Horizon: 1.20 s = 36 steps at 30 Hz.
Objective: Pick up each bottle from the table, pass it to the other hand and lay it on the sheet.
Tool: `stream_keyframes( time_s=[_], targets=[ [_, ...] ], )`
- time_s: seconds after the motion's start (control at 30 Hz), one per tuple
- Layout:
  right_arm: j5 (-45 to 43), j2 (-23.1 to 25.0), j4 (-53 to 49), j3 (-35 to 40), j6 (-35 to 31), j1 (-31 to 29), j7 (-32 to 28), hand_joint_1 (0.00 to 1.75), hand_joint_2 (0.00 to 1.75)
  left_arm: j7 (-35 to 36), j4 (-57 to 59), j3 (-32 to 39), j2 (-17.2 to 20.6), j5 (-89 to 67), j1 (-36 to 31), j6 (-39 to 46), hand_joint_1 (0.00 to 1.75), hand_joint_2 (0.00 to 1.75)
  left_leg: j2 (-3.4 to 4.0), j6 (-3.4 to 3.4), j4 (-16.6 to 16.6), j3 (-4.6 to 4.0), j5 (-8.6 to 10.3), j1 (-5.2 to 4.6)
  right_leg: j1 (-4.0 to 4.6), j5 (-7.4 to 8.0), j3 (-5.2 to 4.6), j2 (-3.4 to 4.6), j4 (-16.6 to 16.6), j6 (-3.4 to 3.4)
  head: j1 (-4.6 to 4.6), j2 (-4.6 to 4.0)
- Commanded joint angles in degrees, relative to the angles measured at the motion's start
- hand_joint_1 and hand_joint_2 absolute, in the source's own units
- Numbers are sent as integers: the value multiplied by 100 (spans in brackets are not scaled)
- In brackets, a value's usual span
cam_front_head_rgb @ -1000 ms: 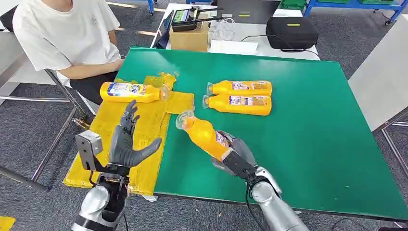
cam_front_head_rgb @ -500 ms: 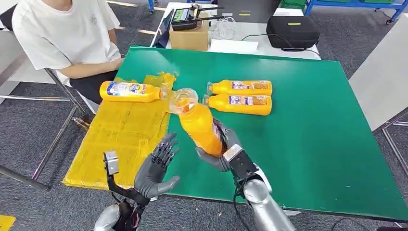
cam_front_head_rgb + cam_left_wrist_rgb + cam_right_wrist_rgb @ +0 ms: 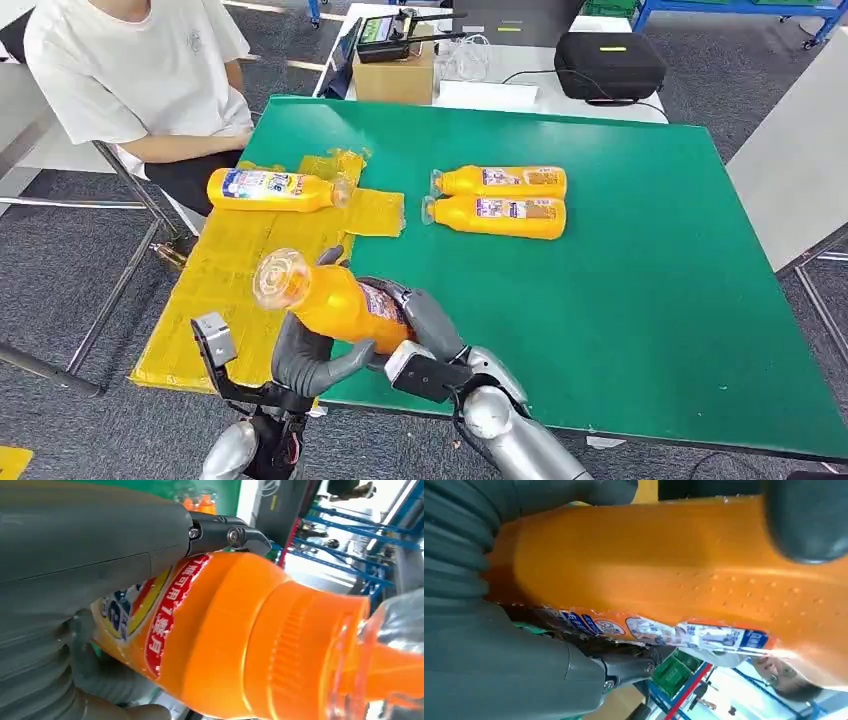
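The bottle [image 3: 335,300] has swung left, into both hands' fingers [image 3: 300,355].

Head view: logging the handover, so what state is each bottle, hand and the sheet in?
Held bottle: lifted, gripped by both hands.
Right hand: grips the bottle's base end.
Left hand: holds it from beneath.
Bottle on sheet: lying flat.
Two bottles on table: lying side by side.
Yellow sheet: spread, crumpled.
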Motion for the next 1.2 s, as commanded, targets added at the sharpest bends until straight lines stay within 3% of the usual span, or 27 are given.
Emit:
stream_keyframes(
  time_s=[0.03,0.13,0.17,0.2,0.23,0.4,0.43,0.5,0.53,0.63,0.67,0.83,1.03,1.2],
  targets=[
    [293,-14,667,638,-323,-409,106,175,175,287,-29,-292,169,483,-106,-265,0,175,1,22,-18,23,0,0,6,2,21,5,-18,-30,0,0],
    [185,53,700,650,-314,-437,61,175,175,613,187,-375,223,835,-169,-510,0,175,0,11,-10,12,0,-2,2,-1,10,1,-8,-17,0,0],
    [222,66,685,657,-440,-455,55,175,175,611,278,-400,226,812,-208,-505,17,175,0,15,-15,18,0,0,5,0,15,3,-13,-25,0,0],
    [213,68,665,657,-445,-466,58,175,175,611,322,-414,224,784,-232,-492,17,175,1,11,-10,12,0,-3,0,0,8,2,-7,-16,0,0],
    [240,57,617,659,-481,-484,99,175,175,627,404,-399,201,783,-267,-455,175,175,0,12,-11,15,0,-2,2,-1,11,2,-9,-19,0,0],
    [227,62,570,615,-546,-482,164,175,175,792,441,-264,130,1056,-293,-414,175,175,0,17,-13,16,0,-4,2,1,13,3,-10,-23,0,0],
    [282,56,575,625,-614,-479,166,157,175,789,429,-245,126,1062,-305,-407,175,175,-3,21,-15,19,1,-2,5,1,18,1,-15,-29,0,0],
    [295,79,602,608,-691,-466,201,37,175,772,390,-196,109,1106,-297,-389,175,175,-3,19,-14,18,0,-1,4,0,17,1,-13,-27,-2,0],
    [267,101,591,570,-750,-437,184,0,175,757,371,-175,101,1112,-298,-374,175,175,0,12,-6,7,-1,-1,2,0,6,2,-5,-17,2,0],
    [325,129,620,577,-892,-414,125,0,175,731,343,-143,76,1127,-320,-311,175,175,-3,15,-10,14,-2,0,5,-1,14,0,-10,-24,2,0],
    [306,149,638,575,-966,-415,94,0,0,662,334,-129,67,1077,-334,-213,175,175,-6,20,-16,20,-1,2,8,-1,20,-2,-16,-32,0,0],
    [313,178,585,551,-1155,-393,73,0,0,634,336,-68,57,1040,-398,-44,175,175,-6,19,-11,14,-1,1,7,-1,13,-3,-12,-27,0,0],
    [529,182,298,481,-2005,-165,-116,0,0,420,330,319,86,815,-555,614,175,175,-5,13,-8,5,1,-1,3,0,5,-3,-7,-18,0,0],
    [789,79,-261,389,-3024,184,-209,0,0,290,964,443,579,-1054,-1167,1699,175,175,-10,18,-23,24,3,3,10,0,21,-5,-19,-37,2,0]
  ],
)
